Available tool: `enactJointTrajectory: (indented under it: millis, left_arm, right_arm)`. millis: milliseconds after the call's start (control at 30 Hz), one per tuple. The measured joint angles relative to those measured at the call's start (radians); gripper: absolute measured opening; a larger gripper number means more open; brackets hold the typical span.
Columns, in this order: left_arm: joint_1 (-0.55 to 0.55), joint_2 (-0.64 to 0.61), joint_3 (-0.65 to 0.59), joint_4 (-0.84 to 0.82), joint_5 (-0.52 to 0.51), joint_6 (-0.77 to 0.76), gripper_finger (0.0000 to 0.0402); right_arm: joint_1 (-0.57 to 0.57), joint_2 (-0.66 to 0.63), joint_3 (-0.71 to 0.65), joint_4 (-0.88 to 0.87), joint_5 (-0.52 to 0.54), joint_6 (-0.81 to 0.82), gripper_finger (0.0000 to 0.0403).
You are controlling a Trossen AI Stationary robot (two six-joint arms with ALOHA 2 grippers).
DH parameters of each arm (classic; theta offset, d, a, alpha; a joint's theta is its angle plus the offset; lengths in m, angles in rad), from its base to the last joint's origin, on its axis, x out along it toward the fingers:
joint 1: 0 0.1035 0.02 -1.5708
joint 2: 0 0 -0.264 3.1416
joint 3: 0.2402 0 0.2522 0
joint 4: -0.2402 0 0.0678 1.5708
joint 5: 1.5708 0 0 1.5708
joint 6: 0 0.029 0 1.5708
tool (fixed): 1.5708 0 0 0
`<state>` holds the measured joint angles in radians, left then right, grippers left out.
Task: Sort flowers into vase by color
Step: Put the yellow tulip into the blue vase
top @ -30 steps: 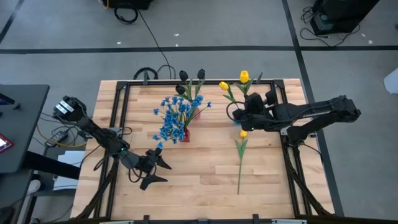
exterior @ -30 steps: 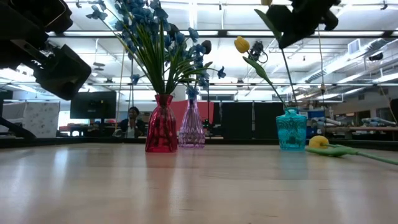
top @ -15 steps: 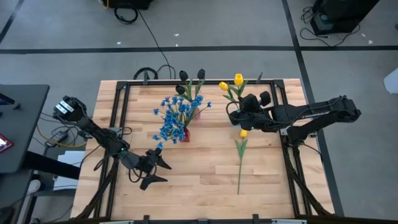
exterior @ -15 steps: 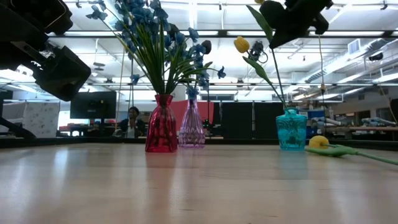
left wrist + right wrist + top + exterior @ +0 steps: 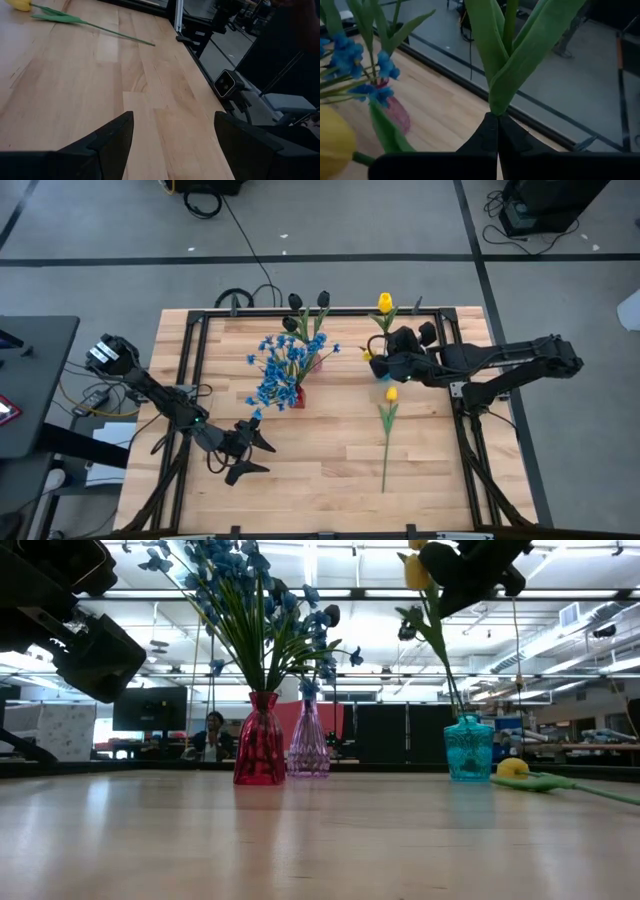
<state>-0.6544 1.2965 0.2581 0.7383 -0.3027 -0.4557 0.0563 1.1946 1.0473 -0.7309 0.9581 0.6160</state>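
My right gripper (image 5: 388, 362) is shut over the turquoise vase (image 5: 469, 748) on a yellow tulip; its blossom (image 5: 384, 302) shows toward the far edge. A second yellow tulip (image 5: 332, 145) stands in that vase, its blossom (image 5: 368, 355) close beside the gripper. A third yellow tulip (image 5: 391, 393) lies flat on the table, its stem pointing at the near edge. The blue blossoms (image 5: 280, 365) stand in the red vase (image 5: 260, 745). The dark tulips (image 5: 308, 300) stand in the clear purple vase (image 5: 308, 748). My left gripper (image 5: 172, 145) hovers open near the table's near left. My right gripper pinches the yellow tulip's green stem (image 5: 498, 109) between its two shut fingers (image 5: 487, 132), right where the long leaves branch off. It comes level from the table's right, across the stem. The tulip is held roughly upright, its lower stem (image 5: 452, 690) running down into the turquoise vase.
The three vases stand in a row along the table's far half, red and purple close together and turquoise to the right. Black frame rails (image 5: 190, 380) run along the table's sides. Bare wood (image 5: 320, 460) lies between the arms near the front edge.
My right gripper has moved a little toward the table's left, still shut on its tulip. The second yellow tulip in the turquoise vase, which leaned away toward the far left, has swung toward the near side and now stands close beside the gripper.
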Motion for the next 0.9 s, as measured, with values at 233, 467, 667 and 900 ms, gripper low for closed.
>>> enactJointTrajectory:
  millis: [233,467,667,900]
  left_arm:
    - [0.0,0.0,0.0,0.001,0.0,0.0,0.0282]
    - [0.0,0.0,0.0,0.0,0.0,-0.001,0.0282]
    - [0.0,0.0,0.0,0.0,0.0,-0.001,0.0282]
    - [0.0,0.0,0.0,0.0,0.0,-0.002,0.0282]
  right_arm:
    - [-0.012,-0.009,0.0,-0.005,0.031,-0.034,0.0007]
    - [-0.035,-0.009,0.0,-0.006,-0.04,-0.008,0.0007]
    - [-0.04,-0.009,0.0,-0.017,-0.064,-0.006,0.0007]
    - [-0.053,-0.009,0.0,-0.12,-0.116,0.1,0.0007]
